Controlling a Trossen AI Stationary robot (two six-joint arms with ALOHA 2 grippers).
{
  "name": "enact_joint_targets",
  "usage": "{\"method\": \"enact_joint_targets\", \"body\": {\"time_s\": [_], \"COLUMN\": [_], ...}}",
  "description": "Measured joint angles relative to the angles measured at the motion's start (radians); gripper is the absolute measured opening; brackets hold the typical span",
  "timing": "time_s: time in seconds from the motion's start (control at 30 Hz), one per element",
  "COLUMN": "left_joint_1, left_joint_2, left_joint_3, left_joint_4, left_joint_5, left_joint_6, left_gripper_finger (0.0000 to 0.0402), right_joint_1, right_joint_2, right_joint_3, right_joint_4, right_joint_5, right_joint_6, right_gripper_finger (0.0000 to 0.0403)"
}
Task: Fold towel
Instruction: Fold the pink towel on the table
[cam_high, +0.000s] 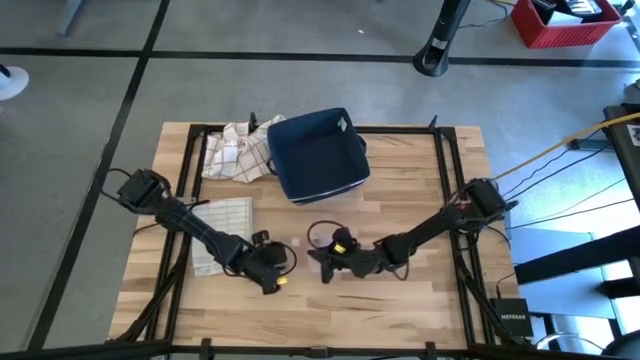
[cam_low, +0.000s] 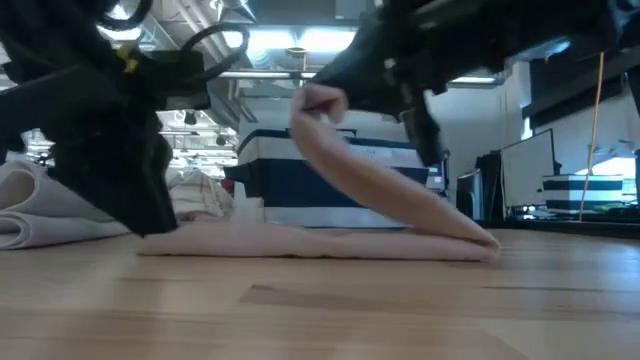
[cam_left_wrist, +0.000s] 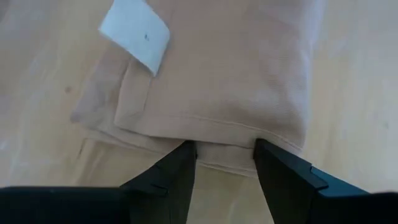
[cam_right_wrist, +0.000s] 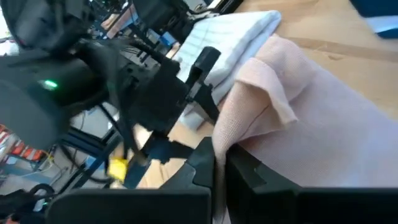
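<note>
A pale pink towel (cam_low: 300, 240) lies flat on the wooden table between my two grippers, with a white label (cam_left_wrist: 134, 34) on it. One flap of it is raised from the table; my right gripper (cam_low: 318, 95) is shut on it. My left gripper (cam_left_wrist: 225, 165) stands open low at the towel's other end (cam_low: 150, 228), both fingertips side by side along a hemmed edge (cam_left_wrist: 217, 124). In the high view the left gripper (cam_high: 275, 270) and the right gripper (cam_high: 328, 262) stand close together near the table's front middle. My left gripper has its fingertips (cam_left_wrist: 186, 158) right at the towel's hemmed edge; whether they touch it I cannot tell. My right gripper pinches the towel's edge (cam_right_wrist: 219, 146) between its two fingers. The held flap is lifted clear and slopes down to a fold (cam_low: 480, 245) that rests on the table.
A navy bin (cam_high: 318, 152) stands at the far middle, with a crumpled checked cloth (cam_high: 235, 152) to its left. A folded white towel (cam_high: 222, 222) lies at the left, under the left arm. A black frame (cam_high: 445, 170) runs round the tabletop.
</note>
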Motion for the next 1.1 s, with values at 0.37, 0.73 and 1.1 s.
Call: {"method": "enact_joint_targets", "body": {"time_s": [0.37, 0.73, 1.1], "left_joint_1": [0.009, 0.005, 0.004], "left_joint_2": [0.003, -0.004, -0.160], "left_joint_3": [-0.013, -0.006, 0.073], "left_joint_4": [0.034, 0.015, -0.221], "left_joint_5": [-0.003, 0.012, 0.166], "left_joint_6": [-0.001, 0.000, -0.052], "left_gripper_finger": [0.0159, 0.0159, 0.0159], "right_joint_1": [-0.043, -0.053, -0.054], "right_joint_2": [0.139, 0.158, 0.158], "right_joint_3": [0.095, 0.112, 0.112], "right_joint_4": [-0.021, -0.026, -0.052], "right_joint_5": [-0.071, -0.078, -0.119], "right_joint_6": [0.072, 0.111, 0.090], "right_gripper_finger": [0.0019, 0.0090, 0.0204]}}
